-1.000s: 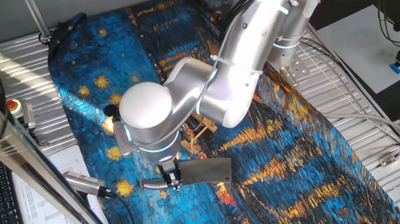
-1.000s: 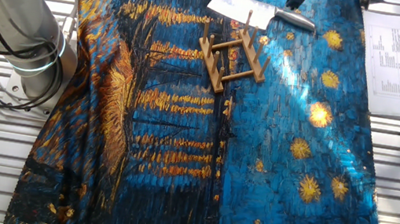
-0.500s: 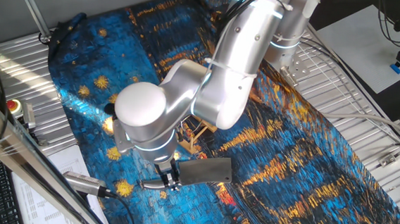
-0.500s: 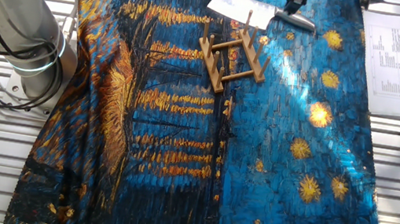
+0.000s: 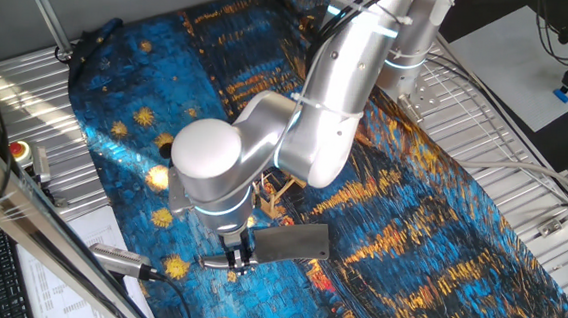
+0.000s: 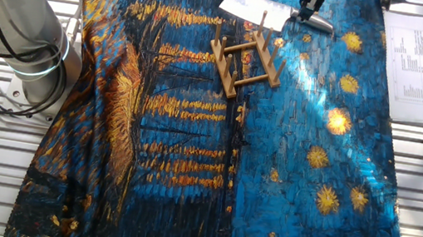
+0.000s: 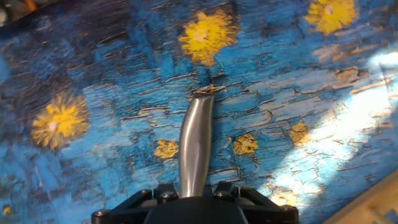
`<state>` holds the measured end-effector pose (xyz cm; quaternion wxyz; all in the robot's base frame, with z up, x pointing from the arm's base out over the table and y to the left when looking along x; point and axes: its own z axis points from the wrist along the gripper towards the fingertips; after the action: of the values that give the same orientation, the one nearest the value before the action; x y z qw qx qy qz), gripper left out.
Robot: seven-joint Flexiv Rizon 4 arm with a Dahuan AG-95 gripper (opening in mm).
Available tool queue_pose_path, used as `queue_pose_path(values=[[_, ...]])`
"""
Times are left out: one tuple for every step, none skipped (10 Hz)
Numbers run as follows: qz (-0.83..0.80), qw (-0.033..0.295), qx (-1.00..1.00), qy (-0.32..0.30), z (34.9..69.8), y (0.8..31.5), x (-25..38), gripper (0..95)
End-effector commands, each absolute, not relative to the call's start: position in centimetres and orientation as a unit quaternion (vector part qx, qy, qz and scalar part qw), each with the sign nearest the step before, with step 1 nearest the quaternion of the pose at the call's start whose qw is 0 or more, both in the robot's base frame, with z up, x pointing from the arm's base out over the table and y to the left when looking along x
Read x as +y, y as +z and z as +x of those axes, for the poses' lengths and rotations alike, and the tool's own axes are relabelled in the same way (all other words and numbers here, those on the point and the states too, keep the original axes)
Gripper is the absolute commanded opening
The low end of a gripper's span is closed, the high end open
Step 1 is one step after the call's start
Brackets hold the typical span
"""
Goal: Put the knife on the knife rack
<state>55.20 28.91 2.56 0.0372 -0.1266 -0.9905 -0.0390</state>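
Tool is down low at the frame's bottom centre, closed on the handle of the knife, which lies flat on the surface. Risk: a heavy blade on a round handle could swivel on lift and clip the knife rack just beside it.

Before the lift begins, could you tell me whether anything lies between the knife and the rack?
Nothing visible does. The knife lies flat on the cloth just beyond the rack, with only bare cloth between them. The gripper is at the knife's handle.
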Motion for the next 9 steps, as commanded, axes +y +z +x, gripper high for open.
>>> queue_pose_path(values=[[-0.127, 0.037, -0.991, -0.036, 55.15, 2.58, 28.89, 38.0], [-0.127, 0.037, -0.991, -0.034, 55.15, 2.49, 28.88, 38.0], [-0.127, 0.037, -0.991, -0.034, 55.14, 2.41, 28.88, 38.0], [-0.127, 0.037, -0.991, -0.032, 55.13, 2.33, 28.87, 38.0], [-0.127, 0.037, -0.991, -0.032, 55.13, 2.31, 28.87, 38.0], [-0.127, 0.038, -0.991, -0.031, 55.12, 2.25, 28.86, 38.0], [-0.127, 0.039, -0.991, -0.032, 55.11, 2.15, 28.85, 38.0], [-0.127, 0.039, -0.991, -0.033, 55.10, 2.05, 28.84, 38.0], [-0.127, 0.040, -0.991, -0.033, 55.09, 1.96, 28.84, 38.0]])
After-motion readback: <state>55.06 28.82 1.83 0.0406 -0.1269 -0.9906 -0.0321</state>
